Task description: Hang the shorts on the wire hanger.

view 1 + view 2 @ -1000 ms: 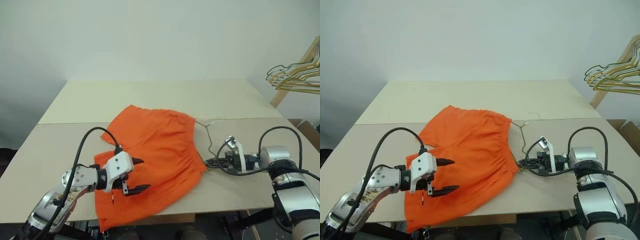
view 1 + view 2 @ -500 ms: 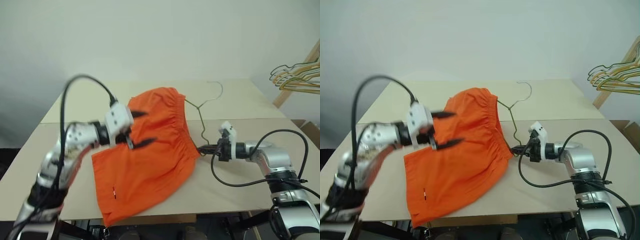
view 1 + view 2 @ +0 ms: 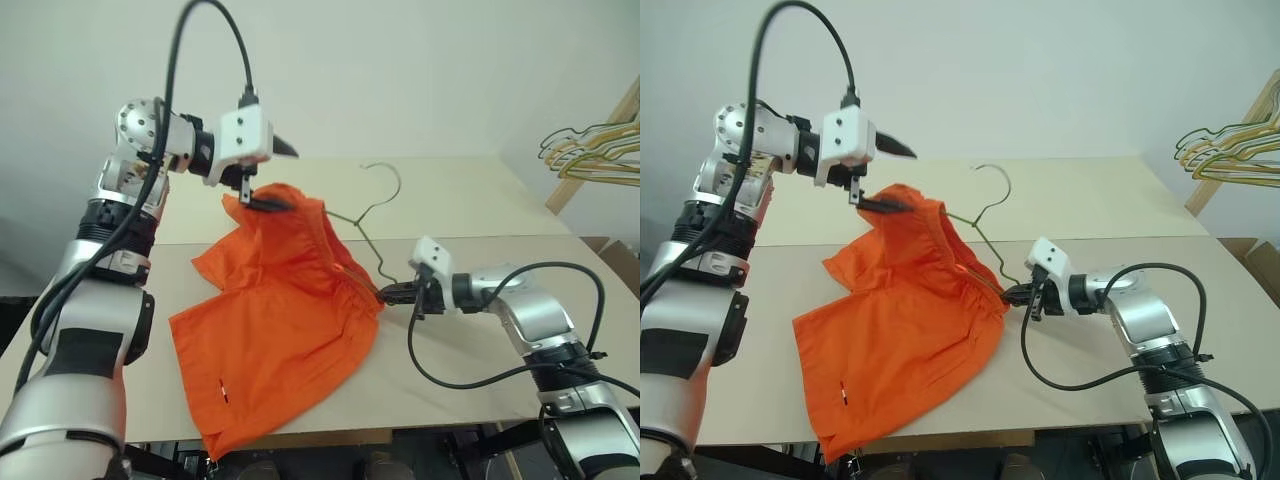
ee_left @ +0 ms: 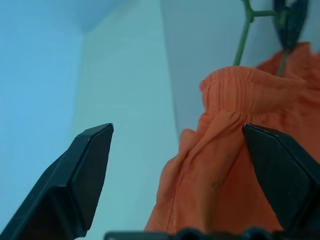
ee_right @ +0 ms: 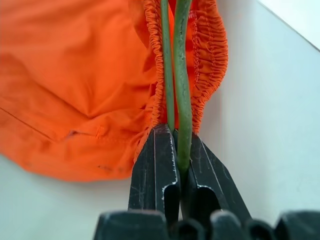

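The orange shorts (image 3: 280,310) lie on the beige table (image 3: 470,200), their waistband end raised off it. The thin green wire hanger (image 3: 366,232) runs inside the waistband, its hook (image 3: 385,175) sticking up behind. My right gripper (image 5: 172,132) is shut on the hanger's doubled wire at the waistband's near corner (image 3: 385,293). My left gripper (image 3: 290,180) hangs open over the raised far end of the waistband. Its lower finger (image 3: 268,204) touches the fabric there. In the left wrist view the gathered waistband (image 4: 235,85) sits beside one wide-spread finger (image 4: 280,165).
A bunch of yellow and dark hangers (image 3: 590,155) hangs on a wooden rack at the far right. The table is two beige tops joined by a seam, with its front edge just under the near corner of the shorts' hem (image 3: 225,440), which hangs a little over it.
My left gripper has risen from the shorts' near side to above the far waistband, staying open. The waistband and hanger have lifted and tilted up. My right gripper moved left with the hanger.
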